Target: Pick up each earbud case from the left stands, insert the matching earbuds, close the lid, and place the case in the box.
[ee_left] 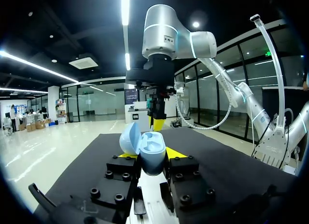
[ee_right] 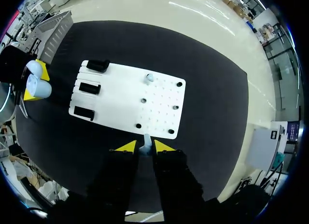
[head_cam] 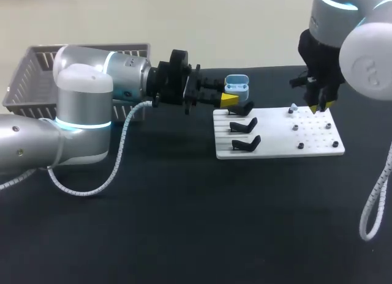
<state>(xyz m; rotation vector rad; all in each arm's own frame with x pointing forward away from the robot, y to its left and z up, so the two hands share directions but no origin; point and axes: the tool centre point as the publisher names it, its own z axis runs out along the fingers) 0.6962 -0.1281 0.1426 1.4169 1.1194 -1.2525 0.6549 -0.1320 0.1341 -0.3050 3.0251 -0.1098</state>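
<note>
Left fingers [ee_left: 176,153] clenched on open blue earbud case [ee_left: 145,149], held above desk [head_cam: 153,223] near the black stands [head_cam: 244,134] | right fingers [ee_right: 126,147] pinch small white earbud [ee_right: 146,138] over white board [ee_right: 120,96].

Colours across my black counter [head_cam: 153,223]
I see a pale blue case [head_cam: 236,85], white earbud [ee_right: 146,140], white board [head_cam: 277,143] with black stands [head_cam: 245,143], grey basket [head_cam: 24,76].
</note>
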